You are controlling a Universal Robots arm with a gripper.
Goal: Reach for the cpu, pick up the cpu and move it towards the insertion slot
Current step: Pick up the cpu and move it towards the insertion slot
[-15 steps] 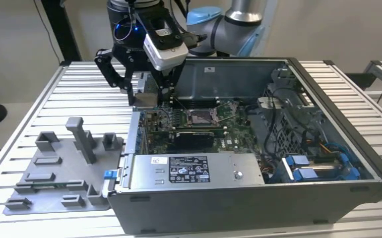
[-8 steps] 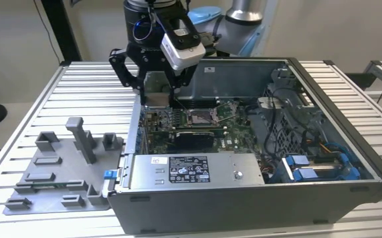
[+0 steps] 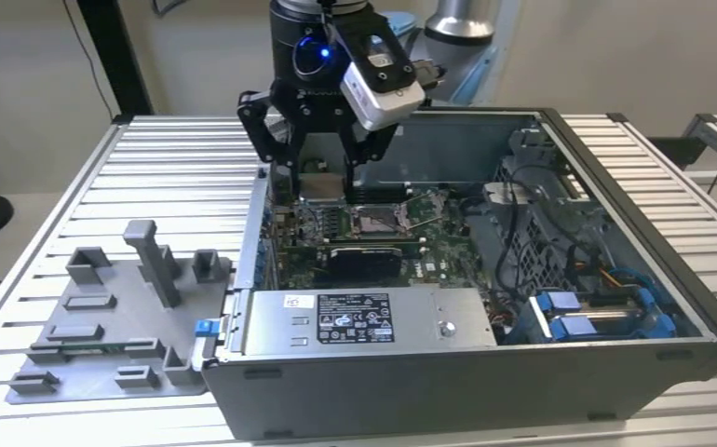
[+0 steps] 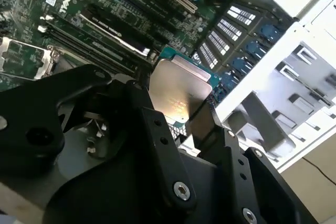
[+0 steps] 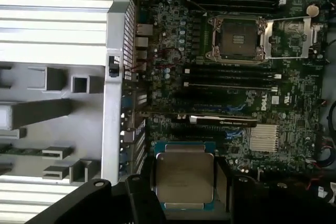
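The cpu [image 3: 322,187], a thin square chip with a pale silver top, hangs above the motherboard between my black fingers [image 3: 284,163]. My gripper [image 3: 321,182] is shut on it, over the board's edge nearest the case wall on the exterior view's left. Both wrist views show the cpu [image 4: 181,90] [image 5: 184,177] clamped edge to edge in the gripper [image 4: 178,114] [image 5: 184,195]. The insertion slot [image 3: 377,221] [image 5: 234,39] [image 4: 18,59] is a silver-framed socket with a dark centre. It lies open on the green board, a short way from the chip toward the exterior view's right.
The open computer case [image 3: 607,363] sits on a slatted metal table [image 3: 172,177]. Inside are a power supply [image 3: 365,321], a black card [image 3: 361,256], and cables with blue drive bays [image 3: 595,312]. A grey fixture plate with upright blocks [image 3: 123,326] lies outside the case at the exterior view's left.
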